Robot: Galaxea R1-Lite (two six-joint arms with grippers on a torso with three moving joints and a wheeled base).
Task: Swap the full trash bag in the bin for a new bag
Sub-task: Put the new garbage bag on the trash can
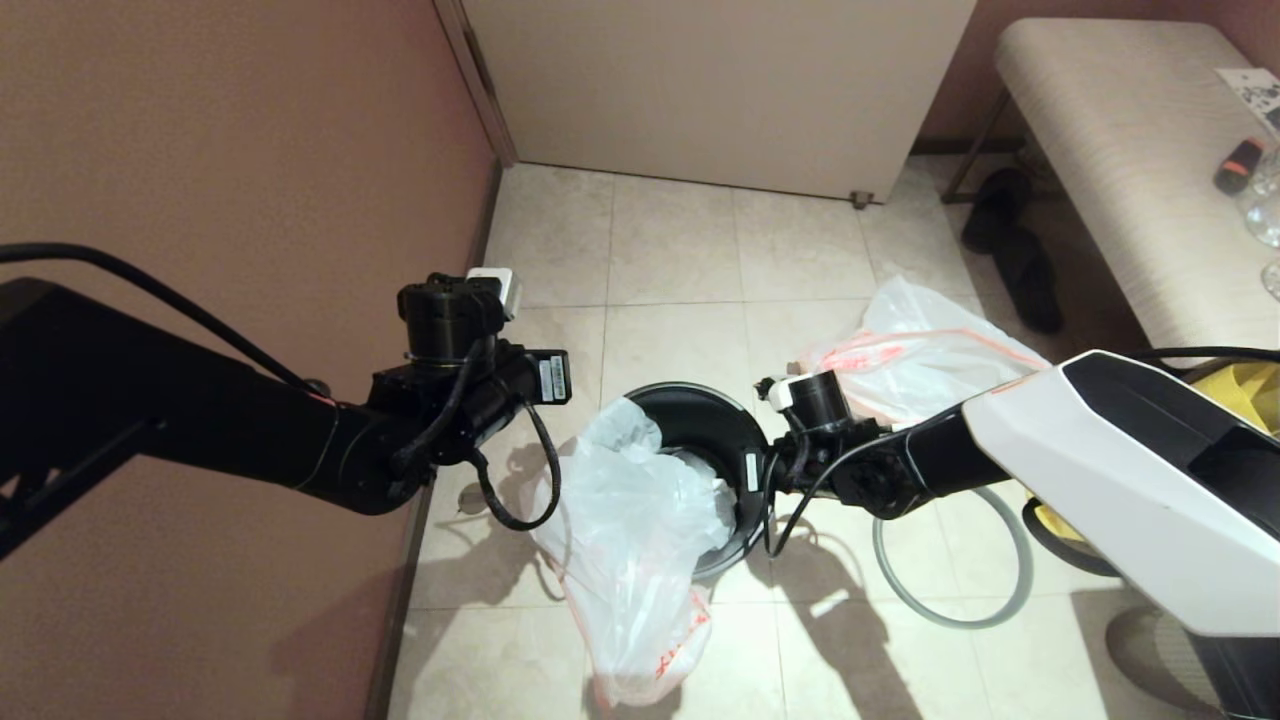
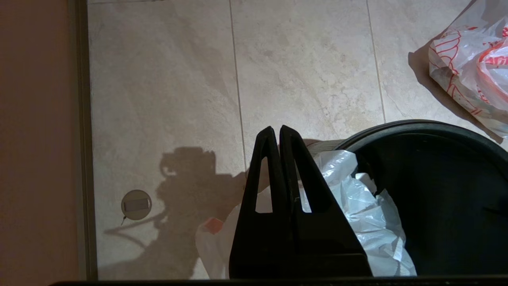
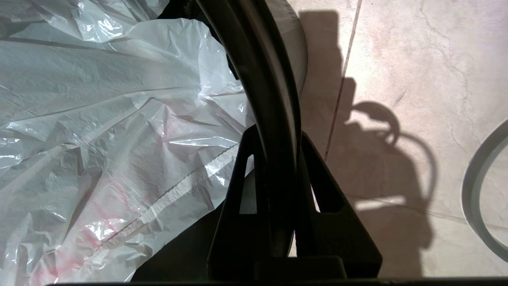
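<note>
The bin [image 1: 705, 425], a small round black bucket, is standing on the tiled floor [image 1: 680, 260] with the new bag [image 1: 630, 530], limp translucent white plastic with a pink-red hem, draping over its left rim and trailing onto the floor towards the robot. The right hand [image 3: 278, 139] is straddling the bin's right rim, one finger inside and one outside, its fingers closing on the black wall. The left hand [image 2: 276, 133] is hovering at the bin's left rim with its fingers pressed fully together; the new bag is lying just beneath them, but whether any plastic is being pinched cannot be told. The full trash bag [image 1: 915, 355], white with red print, is lying on the floor beyond the bin, to its right and well apart from both hands. The grey hoop rim [image 1: 950, 560] is lying flat on the floor to the right of the bin, under the right arm.
</note>
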